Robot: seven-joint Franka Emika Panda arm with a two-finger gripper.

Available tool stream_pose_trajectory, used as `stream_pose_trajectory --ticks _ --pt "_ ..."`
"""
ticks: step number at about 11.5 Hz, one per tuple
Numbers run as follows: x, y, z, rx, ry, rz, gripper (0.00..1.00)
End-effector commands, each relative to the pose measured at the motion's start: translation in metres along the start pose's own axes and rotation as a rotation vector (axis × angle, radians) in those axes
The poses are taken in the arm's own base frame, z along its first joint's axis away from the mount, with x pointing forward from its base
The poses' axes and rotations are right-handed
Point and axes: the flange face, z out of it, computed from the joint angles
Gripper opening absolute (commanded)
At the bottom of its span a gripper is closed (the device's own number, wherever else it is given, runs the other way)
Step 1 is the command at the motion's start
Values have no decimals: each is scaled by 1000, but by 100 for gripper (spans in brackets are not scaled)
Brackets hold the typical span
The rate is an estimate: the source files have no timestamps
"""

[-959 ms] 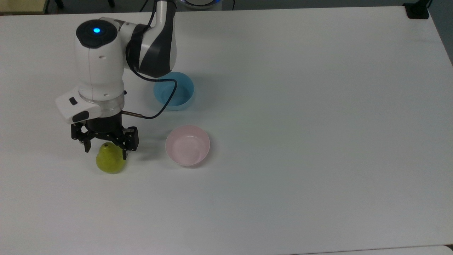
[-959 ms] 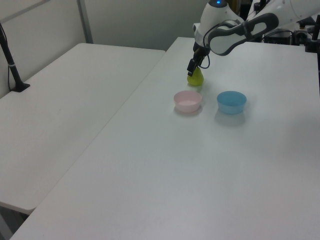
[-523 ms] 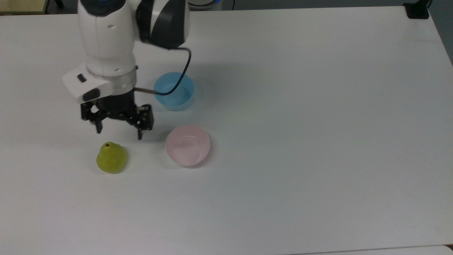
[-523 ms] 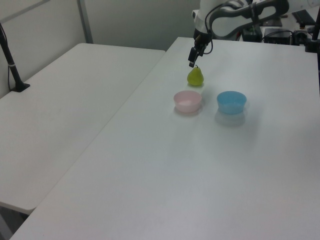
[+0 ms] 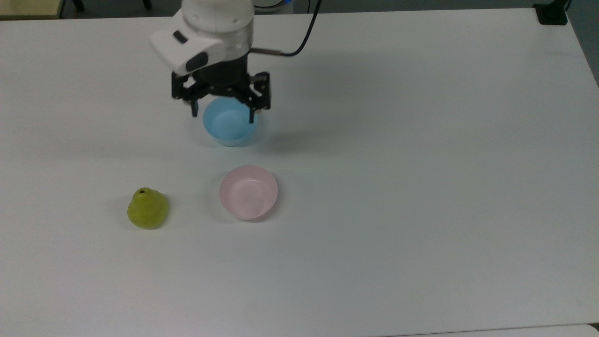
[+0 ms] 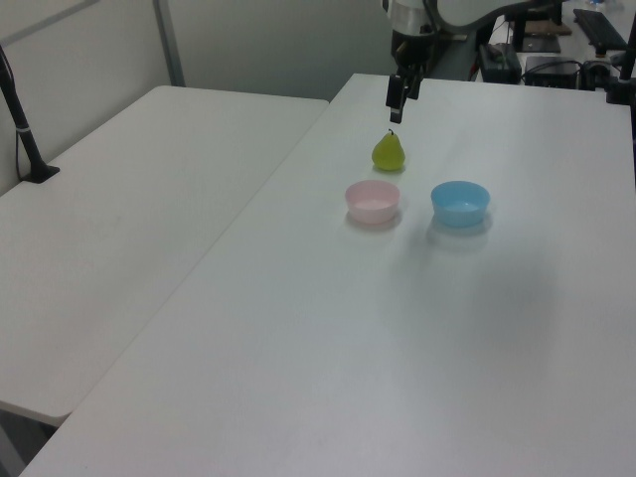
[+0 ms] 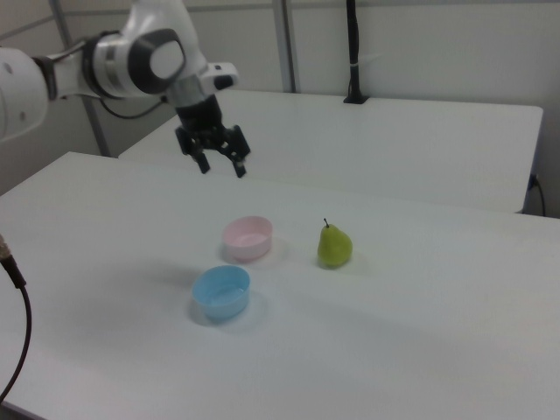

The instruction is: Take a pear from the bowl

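Fingers of the black two-finger gripper point(image 5: 222, 114) are hanging spread and empty over the light blue plastic bowl point(image 5: 230, 120) in the top view, while the yellow-green speckled pear point(image 5: 147, 208) is standing on the white table point(image 5: 421, 164), left of the pale pink plastic bowl point(image 5: 248, 192). Left view: the pear point(image 6: 389, 151) is sitting behind the pink bowl point(image 6: 373, 201). Right view: the gripper point(image 7: 222, 165) is hovering above both bowls.

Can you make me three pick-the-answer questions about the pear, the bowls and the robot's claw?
1. Where is the pear?
A. in the pink bowl
B. on the table
C. in the blue bowl

2. How many bowls are there?
A. one
B. two
C. three

3. What is the end effector doing?
A. holding the pear
B. holding a bowl
C. open and holding nothing

Answers:
1. B: it stands on the table, beside the pink bowl.
2. B: one pink, one blue bowl.
3. C: its fingers are spread apart, raised above the table, with nothing between them.
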Motion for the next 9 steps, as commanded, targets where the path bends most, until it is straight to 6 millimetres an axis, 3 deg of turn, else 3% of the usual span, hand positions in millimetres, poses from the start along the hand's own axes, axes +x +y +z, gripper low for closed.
stream_pose_trajectory --ticks 1,4,9 --pt "-40 -15 -46 3 -61 37 100" --pt "-70 -14 -87 31 -86 31 100" --pt "-81 12 -102 37 -101 57 100"
